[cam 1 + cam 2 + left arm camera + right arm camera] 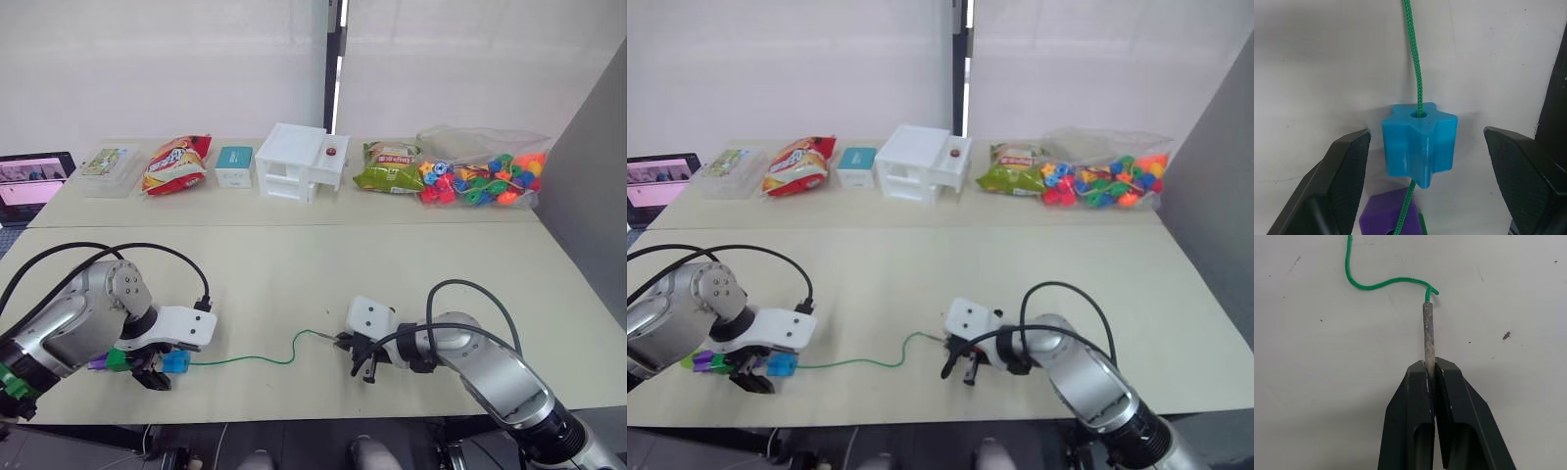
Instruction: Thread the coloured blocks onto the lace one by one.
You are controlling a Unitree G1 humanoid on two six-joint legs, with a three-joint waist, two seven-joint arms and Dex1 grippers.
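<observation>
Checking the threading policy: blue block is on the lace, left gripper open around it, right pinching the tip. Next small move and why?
Probably slide the blue block down the lace against the purple block. The open left gripper straddles it and the right gripper holds the silvery tip, so the cord is anchored.

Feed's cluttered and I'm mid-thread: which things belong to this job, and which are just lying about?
Job:
lace, tip pinched by right gripper
blue block, threaded, between open left gripper
purple block

Lying about:
bead bag
snack bags
white box
teal box
</observation>
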